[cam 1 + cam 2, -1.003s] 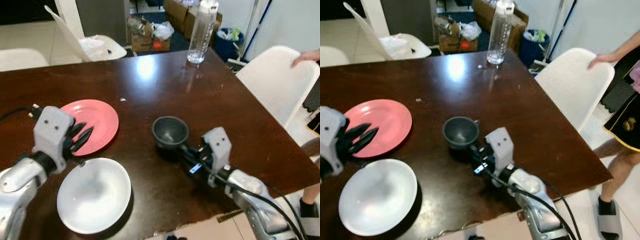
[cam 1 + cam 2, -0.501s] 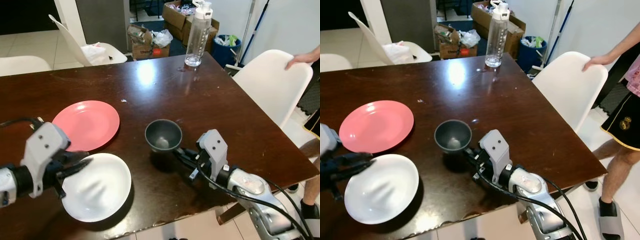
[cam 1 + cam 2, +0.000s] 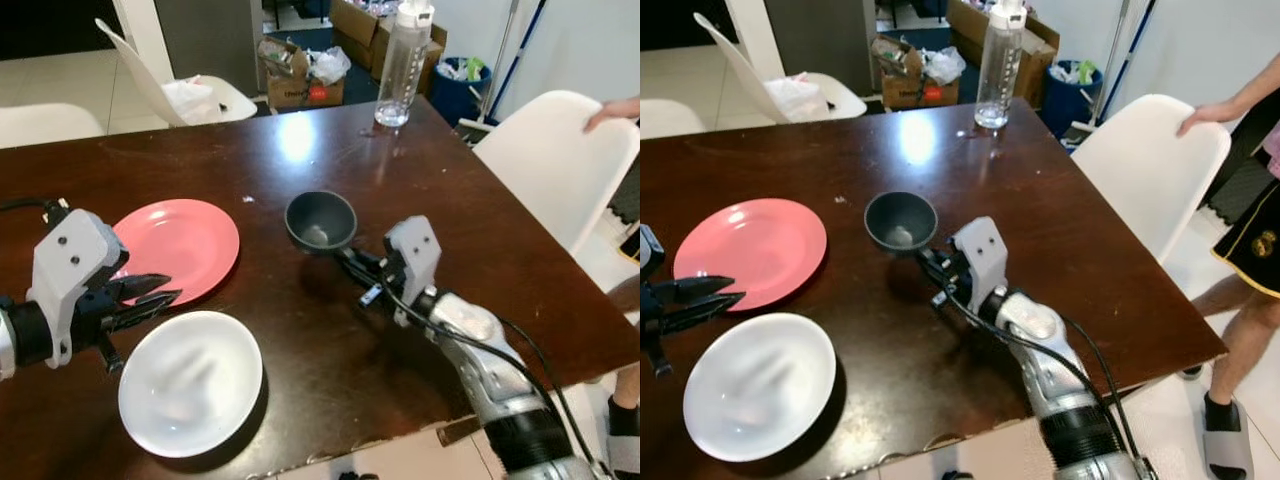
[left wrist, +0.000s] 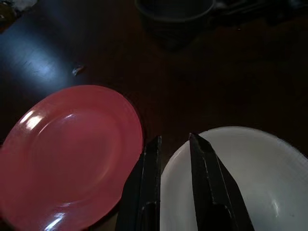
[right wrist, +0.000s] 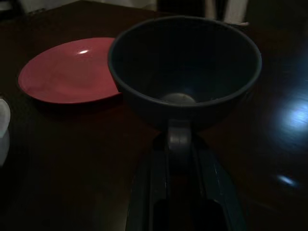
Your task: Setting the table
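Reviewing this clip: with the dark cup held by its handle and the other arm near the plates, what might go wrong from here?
1. The right gripper pinches the dark grey cup only by its small handle, so the cup may swivel or slip.
2. The left gripper has its fingers at the rim of the white bowl, beside the pink plate; a careless move may knock either.

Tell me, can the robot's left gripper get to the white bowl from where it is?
Probably yes. The left gripper hovers just above the white bowl by its far rim, beside the pink plate, with nothing between them. The right gripper is off holding the dark cup.
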Available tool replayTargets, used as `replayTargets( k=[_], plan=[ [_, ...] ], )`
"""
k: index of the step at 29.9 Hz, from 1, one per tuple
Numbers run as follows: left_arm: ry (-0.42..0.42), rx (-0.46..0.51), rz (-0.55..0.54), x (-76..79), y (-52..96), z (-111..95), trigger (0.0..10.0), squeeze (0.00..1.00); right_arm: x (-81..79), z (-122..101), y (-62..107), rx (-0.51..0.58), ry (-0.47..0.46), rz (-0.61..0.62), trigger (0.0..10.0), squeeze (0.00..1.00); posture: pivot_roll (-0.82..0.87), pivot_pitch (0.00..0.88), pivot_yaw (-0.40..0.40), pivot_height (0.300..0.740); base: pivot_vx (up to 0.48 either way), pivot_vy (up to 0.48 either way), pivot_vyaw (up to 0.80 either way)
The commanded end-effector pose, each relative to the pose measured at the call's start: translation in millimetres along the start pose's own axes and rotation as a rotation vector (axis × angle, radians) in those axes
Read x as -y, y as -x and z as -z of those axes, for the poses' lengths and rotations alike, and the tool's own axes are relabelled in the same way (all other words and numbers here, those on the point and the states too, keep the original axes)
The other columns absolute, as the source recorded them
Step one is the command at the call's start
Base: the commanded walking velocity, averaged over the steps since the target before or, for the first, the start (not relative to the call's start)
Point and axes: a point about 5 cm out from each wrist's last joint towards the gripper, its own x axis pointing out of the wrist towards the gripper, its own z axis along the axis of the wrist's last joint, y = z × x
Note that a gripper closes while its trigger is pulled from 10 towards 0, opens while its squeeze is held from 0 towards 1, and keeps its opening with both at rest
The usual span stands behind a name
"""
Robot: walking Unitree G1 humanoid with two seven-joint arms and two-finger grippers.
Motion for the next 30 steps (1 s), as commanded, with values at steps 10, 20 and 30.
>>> replayTargets(
  k=[10,20,30],
  plan=[
    [0.004,-0.023,-0.038,-0.9,15.4,-3,10.0,0.0,-18.1,20,-7.6,-0.086,0.029,-0.201,10.0,0.0,0.17,0.144,0.037,0.74,0.0,0.0,0.0],
    [0.026,-0.03,-0.048,5.4,18.5,-2,10.0,0.0,-19.7,23,-12.7,-0.092,0.059,-0.249,10.0,0.0,0.18,0.158,0.026,0.74,0.0,0.0,0.0],
    [0.032,-0.031,-0.042,10.1,12.6,2,10.0,0.0,-14.8,18,-13.2,-0.053,0.068,-0.204,10.0,1.0,0.17,0.154,0.028,0.74,0.0,0.0,0.0]
  ],
)
